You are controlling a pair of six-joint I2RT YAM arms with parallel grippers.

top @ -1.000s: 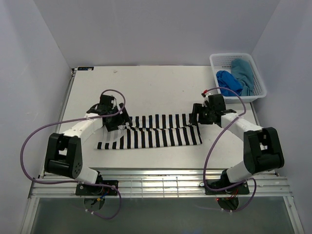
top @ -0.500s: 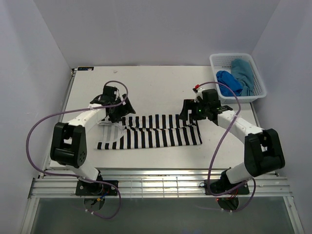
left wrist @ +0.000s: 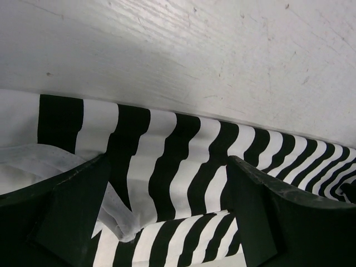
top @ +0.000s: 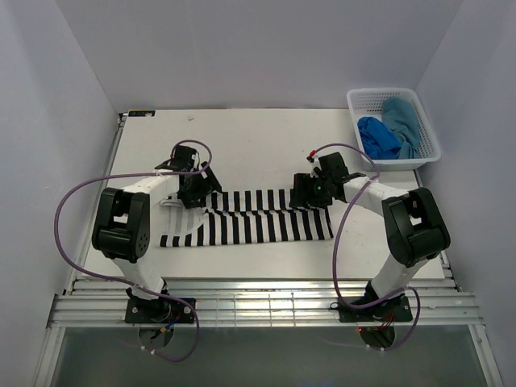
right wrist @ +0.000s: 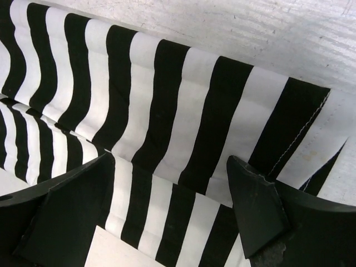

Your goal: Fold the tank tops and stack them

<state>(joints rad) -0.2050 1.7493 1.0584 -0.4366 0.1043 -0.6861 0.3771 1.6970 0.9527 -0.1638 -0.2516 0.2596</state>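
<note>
The black-and-white striped tank top (top: 250,218) lies flat on the table, folded lengthwise into a long band. My left gripper (top: 197,190) is open, low over its upper left end; the striped cloth (left wrist: 167,167) shows between the spread fingers (left wrist: 72,206). My right gripper (top: 305,193) is open, low over the upper right end, with the folded edge (right wrist: 183,144) between its fingers (right wrist: 253,206). The royal blue top (top: 377,135) and the teal top (top: 405,121) lie bunched in the white basket.
The white mesh basket (top: 393,159) stands at the table's back right corner. Side walls close in left and right. The table's (top: 258,145) far half lies behind the striped top.
Both grippers have moved down and inward along the top edge of the striped top, and the arms have swung toward the table's middle. The far long edge now lies folded over.
</note>
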